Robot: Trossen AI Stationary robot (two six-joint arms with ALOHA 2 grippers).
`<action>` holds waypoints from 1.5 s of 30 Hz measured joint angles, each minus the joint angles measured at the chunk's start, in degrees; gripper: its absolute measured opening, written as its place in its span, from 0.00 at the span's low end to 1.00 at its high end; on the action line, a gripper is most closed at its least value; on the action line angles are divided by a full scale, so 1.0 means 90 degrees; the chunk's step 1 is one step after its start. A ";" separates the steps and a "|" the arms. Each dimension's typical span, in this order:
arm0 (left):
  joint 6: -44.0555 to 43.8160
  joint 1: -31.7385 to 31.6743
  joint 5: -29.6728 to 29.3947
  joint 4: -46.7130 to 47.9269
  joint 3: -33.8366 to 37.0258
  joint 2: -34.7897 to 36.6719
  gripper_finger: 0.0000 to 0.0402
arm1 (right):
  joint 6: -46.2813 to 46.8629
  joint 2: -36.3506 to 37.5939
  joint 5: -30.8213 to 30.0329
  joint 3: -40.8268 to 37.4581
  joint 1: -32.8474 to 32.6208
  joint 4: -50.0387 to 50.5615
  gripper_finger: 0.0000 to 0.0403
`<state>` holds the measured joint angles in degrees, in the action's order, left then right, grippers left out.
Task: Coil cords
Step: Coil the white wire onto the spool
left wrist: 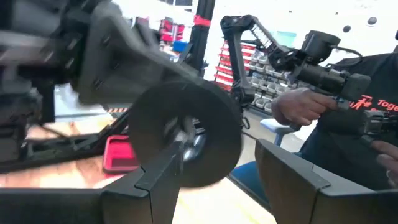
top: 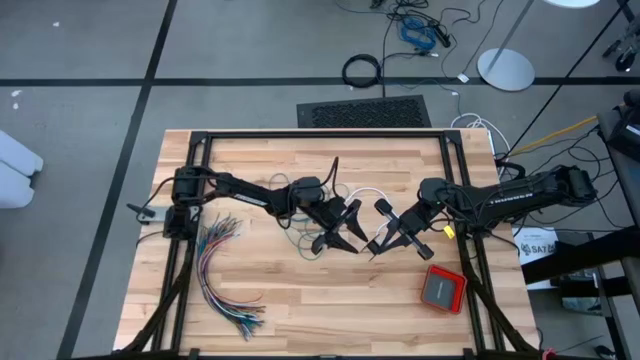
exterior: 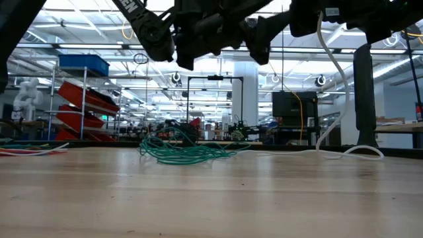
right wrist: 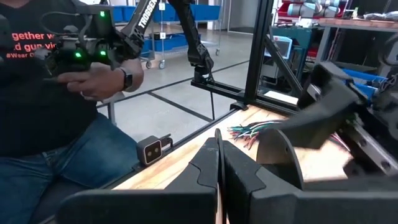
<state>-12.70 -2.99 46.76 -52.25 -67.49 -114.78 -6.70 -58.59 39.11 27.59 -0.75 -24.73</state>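
Observation:
The teal-green cord (exterior: 188, 152) lies in a loose heap on the table's middle, and shows in the high view (top: 298, 235) under my left arm. A white cord length (exterior: 334, 79) hangs from above down to the table, with a loop (top: 366, 193) on the wood. My left gripper (top: 340, 243) hovers open above the table's centre, and its fingers (left wrist: 158, 183) have nothing between them. My right gripper (top: 383, 240) faces it closely, shut (right wrist: 219, 168), with the white cord running up to it. My right gripper appears shut on the rim of a black spool. The gripper's own body hides the place of contact. The cord hangs slack below it in a long curve. Its lower part (exterior: 360, 153) lies on the table.
A fanned bundle of many-coloured wires (top: 225, 275) lies at the near left. A red box (top: 442, 288) sits at the near right. A black frame (top: 320, 135) borders the table. A person holding a hand controller (right wrist: 93, 56) sits at the near side of the table.

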 joint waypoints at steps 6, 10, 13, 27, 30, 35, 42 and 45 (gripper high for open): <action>0.0231 0.0096 0.0000 0.0222 -0.0204 -0.0001 0.52 | 0.0052 -0.0139 0.0010 0.0007 0.0000 -0.0134 0.00; 0.0332 0.0100 0.0010 0.0443 -0.0231 -0.0009 0.52 | 0.0117 -0.0196 0.0003 0.0007 0.0000 -0.0189 0.00; 0.0306 0.0105 0.0022 0.0437 -0.0237 -0.0060 0.52 | 0.0114 -0.0196 0.0000 0.0007 0.0000 -0.0209 0.00; 0.0306 0.0205 0.0095 0.0415 -0.0679 -0.0507 0.50 | 0.0175 -0.0199 0.0002 0.0005 0.0000 -0.0173 0.00; 0.0289 0.0165 0.0204 0.0454 -0.0679 -0.0525 0.47 | 0.0177 -0.0199 -0.0022 0.0002 0.0000 -0.0098 0.00; 0.0273 0.0083 0.0531 0.0510 -0.0682 -0.0525 0.44 | 0.0172 -0.0199 -0.0046 0.0002 0.0000 -0.0044 0.00; 0.0598 0.0098 0.0800 0.0512 -0.0682 -0.0525 0.44 | 0.0172 -0.0199 -0.0011 0.0002 0.0000 -0.0033 0.00; 0.0618 0.0108 0.0768 0.0515 -0.0682 -0.0525 0.44 | 0.0170 -0.0199 0.0005 0.0002 0.0000 -0.0024 0.00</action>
<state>-7.14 -2.02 53.68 -47.62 -73.63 -119.50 -5.17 -60.38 39.16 27.62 -0.75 -24.95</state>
